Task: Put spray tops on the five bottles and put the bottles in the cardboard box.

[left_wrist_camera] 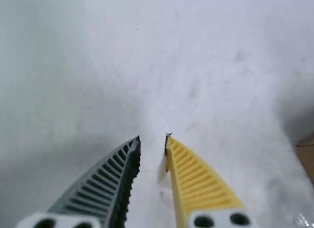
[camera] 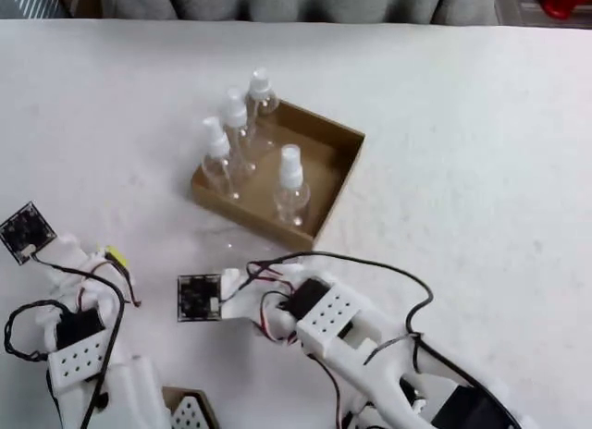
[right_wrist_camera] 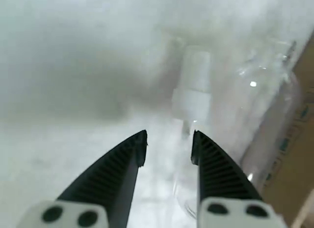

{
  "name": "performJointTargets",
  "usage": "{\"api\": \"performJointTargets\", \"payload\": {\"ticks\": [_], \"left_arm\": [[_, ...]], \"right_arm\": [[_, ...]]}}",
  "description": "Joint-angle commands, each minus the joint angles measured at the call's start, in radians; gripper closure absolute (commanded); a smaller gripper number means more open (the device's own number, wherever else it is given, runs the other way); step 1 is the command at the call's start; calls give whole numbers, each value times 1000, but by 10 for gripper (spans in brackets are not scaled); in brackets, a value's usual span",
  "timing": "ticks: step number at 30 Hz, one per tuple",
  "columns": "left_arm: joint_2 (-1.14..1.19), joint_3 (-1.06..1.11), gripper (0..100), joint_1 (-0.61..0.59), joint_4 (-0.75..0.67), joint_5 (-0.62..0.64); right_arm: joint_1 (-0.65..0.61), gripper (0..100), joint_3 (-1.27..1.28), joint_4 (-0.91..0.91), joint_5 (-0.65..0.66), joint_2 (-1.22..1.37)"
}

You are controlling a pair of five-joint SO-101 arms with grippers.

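Observation:
The cardboard box (camera: 338, 161) holds several clear bottles (camera: 290, 190) that stand upright with white spray tops on. In the right wrist view another clear bottle (right_wrist_camera: 265, 115) lies on the white cloth against the box wall (right_wrist_camera: 294, 159). A white spray top (right_wrist_camera: 194, 85) is beside it; I cannot tell whether it is screwed on. My right gripper (right_wrist_camera: 169, 139) is open just short of that spray top, with nothing between its fingers. My left gripper (left_wrist_camera: 153, 139) hovers over bare cloth at the near left (camera: 111, 258), with a narrow gap between its grey and yellow fingers.
The white cloth covers the whole table (camera: 462, 96), with free room to the right of and behind the box. The right arm's body (camera: 324, 313) and its cables lie in front of the box. A corner of the box (left_wrist_camera: 308, 154) shows in the left wrist view.

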Motion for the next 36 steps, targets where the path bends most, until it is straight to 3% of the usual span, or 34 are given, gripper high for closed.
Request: {"api": "performJointTargets", "payload": {"ticks": [1,8,13,20,28,32,36], "left_arm": [[-12,-57,906,12,11,9],[-12,-100,906,-31,61,9],[64,-138,906,-58,54,11],[470,-362,909,-189,31,12],[803,-552,910,-231,32,83],[828,-571,910,-260,32,83],[828,-571,910,-262,32,83]], "right_arm": [[15,879,-43,-25,-9,25],[1,885,-64,-122,-14,145],[-16,983,-104,-107,-37,160],[-53,982,-201,-114,-427,156],[-128,977,-342,-217,-885,163],[-134,971,-344,-305,-974,193],[-136,861,-350,-344,-984,274]]}}
